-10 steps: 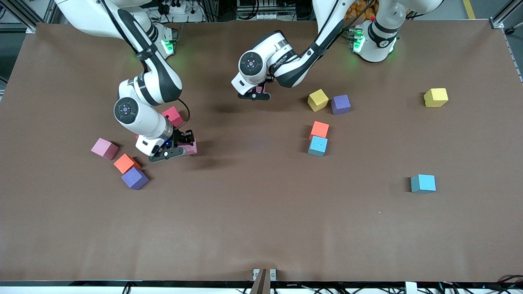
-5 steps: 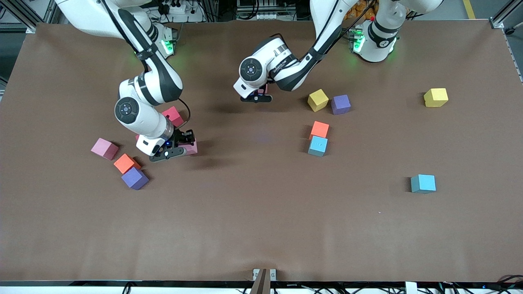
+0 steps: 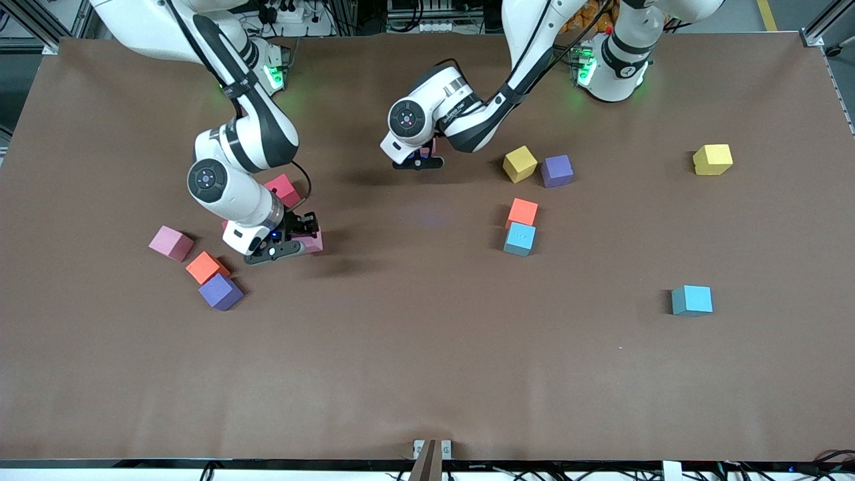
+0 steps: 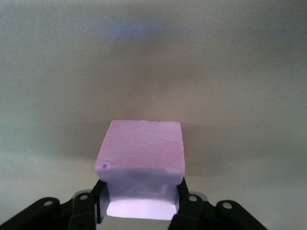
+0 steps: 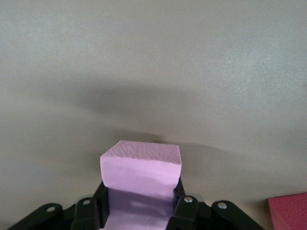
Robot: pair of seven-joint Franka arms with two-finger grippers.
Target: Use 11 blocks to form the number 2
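Two pink blocks are gripped: right claw [image 3: 294,242] holds one [image 5: 141,168] low beside the red block [image 3: 283,190]; left claw [image 3: 419,157] holds another [image 4: 142,152] over bare counter [image 3: 427,347]. Risk: right claw's move clips the red block, scattering neighbours.

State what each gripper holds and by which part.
Left gripper is shut on a small matte pink cube, fingers on two opposite side faces. Right gripper grips another small pink cube the same way.
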